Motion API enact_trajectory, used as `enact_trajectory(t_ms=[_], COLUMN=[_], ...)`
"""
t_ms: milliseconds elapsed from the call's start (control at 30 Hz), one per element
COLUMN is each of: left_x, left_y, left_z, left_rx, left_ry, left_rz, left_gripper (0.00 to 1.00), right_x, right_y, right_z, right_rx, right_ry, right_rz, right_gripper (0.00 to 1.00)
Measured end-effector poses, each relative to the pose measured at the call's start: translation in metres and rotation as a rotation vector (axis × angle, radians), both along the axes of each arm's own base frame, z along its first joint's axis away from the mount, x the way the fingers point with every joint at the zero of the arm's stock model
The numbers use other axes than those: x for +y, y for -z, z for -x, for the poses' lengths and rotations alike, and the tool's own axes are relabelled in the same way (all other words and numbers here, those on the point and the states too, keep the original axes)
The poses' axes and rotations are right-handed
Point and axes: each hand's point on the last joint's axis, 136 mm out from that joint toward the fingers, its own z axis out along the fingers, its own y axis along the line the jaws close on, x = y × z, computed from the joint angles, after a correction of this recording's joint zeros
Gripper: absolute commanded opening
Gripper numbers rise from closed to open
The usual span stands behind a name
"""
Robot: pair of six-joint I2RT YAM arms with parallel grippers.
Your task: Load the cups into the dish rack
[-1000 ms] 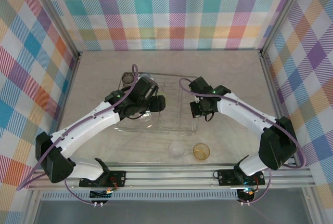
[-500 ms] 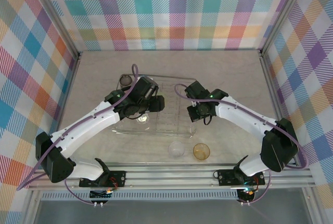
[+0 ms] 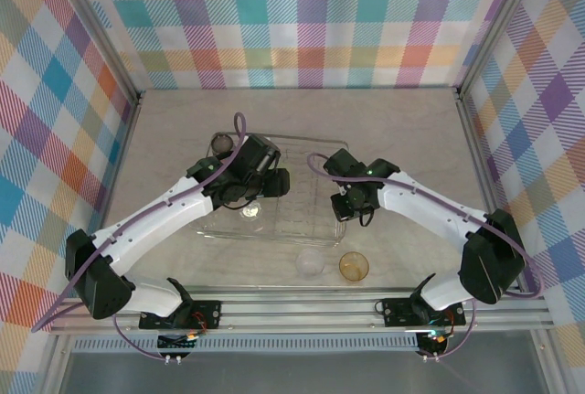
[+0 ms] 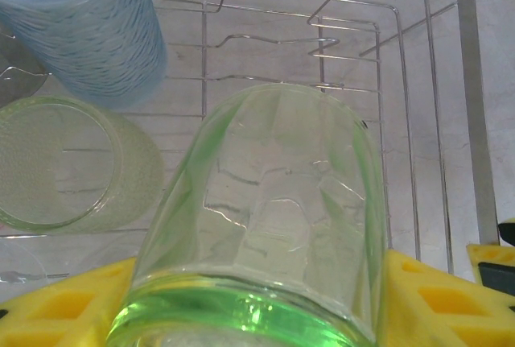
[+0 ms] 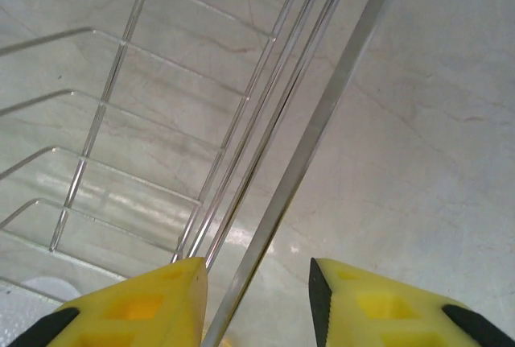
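My left gripper point(image 4: 257, 282) is shut on a green cup point(image 4: 282, 202), held tilted over the wire dish rack point(image 4: 465, 81). Inside the rack a light blue cup point(image 4: 96, 25) stands at the far left, and a pale green cup point(image 4: 64, 166) stands beside it. From above, the left gripper point(image 3: 258, 193) hangs over the middle of the dish rack point(image 3: 302, 152). My right gripper point(image 3: 352, 204) is at the rack's right side, open, with its yellow fingers point(image 5: 137, 307) either side of the rack's rim rail point(image 5: 338, 97) and not touching it.
A smoky grey cup point(image 3: 222, 141) sits at the rack's far left corner. A clear cup point(image 3: 309, 262) and an orange cup point(image 3: 354, 266) stand on the table in front of the rack. Checked walls close in three sides.
My right gripper has opened and let go of the rack's rim, after shifting slightly toward the front. The left gripper has stayed shut on the green cup, nearly in place.
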Motion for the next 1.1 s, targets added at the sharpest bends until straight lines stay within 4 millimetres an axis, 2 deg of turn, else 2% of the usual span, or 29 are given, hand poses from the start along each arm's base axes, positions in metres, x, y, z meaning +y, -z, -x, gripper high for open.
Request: enact_trajectory(t_ms=[133, 300, 600, 1100], left_x=[0.002, 0.004, 0.005, 0.006], left_y=[0.001, 0.002, 0.002, 0.002], left_z=[0.0, 0.001, 0.0, 0.0], left_rx=[-0.001, 0.004, 0.002, 0.003], left_ry=[-0.004, -0.008, -0.01, -0.024], left_rz=[-0.008, -0.02, -0.022, -0.024], left_gripper=[0.3, 0.3, 0.31, 0.31], right_x=[0.007, 0.014, 0.01, 0.008], right_y=[-0.004, 0.001, 0.009, 0.01], right_z=[0.003, 0.009, 0.01, 0.006], right_rx=[0.033, 0.088, 0.105, 0.025], right_ry=[0.055, 0.107, 0.134, 0.051], right_rz=[-0.045, -0.085, -0.046, 0.006], right_gripper=[0.36, 0.28, 0.12, 0.03])
